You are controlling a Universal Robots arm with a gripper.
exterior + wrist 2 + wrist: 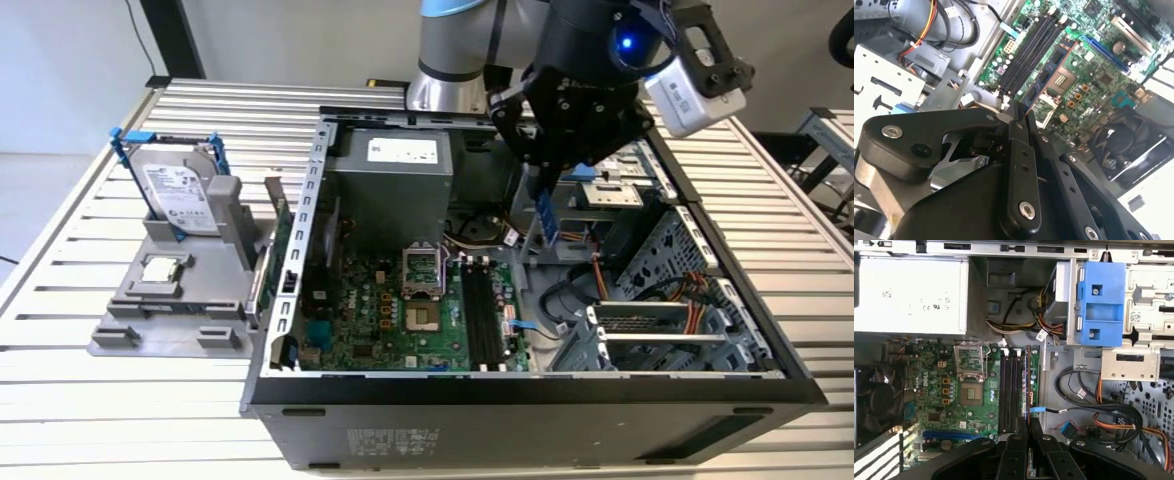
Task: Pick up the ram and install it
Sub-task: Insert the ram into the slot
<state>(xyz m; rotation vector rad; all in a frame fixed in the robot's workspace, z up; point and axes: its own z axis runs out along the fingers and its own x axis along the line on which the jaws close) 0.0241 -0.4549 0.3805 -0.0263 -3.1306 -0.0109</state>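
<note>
Pincer point(1022, 114) clamped on ram point(1049, 72), edge-on above mobo mem slots point(1010, 390); PSU point(909, 295) w/ white label.

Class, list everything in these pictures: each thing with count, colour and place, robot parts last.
computer case: one, black and grey, open on the slatted table
motherboard: one, green, inside the case
hard drive: one, silver in blue frame, upright on the grey fixture, exterior view's left
processor chip: one, silver, on that fixture
ram: one, blue with black chips, held above the motherboard
end effector: one, black, shut on the ram
</note>
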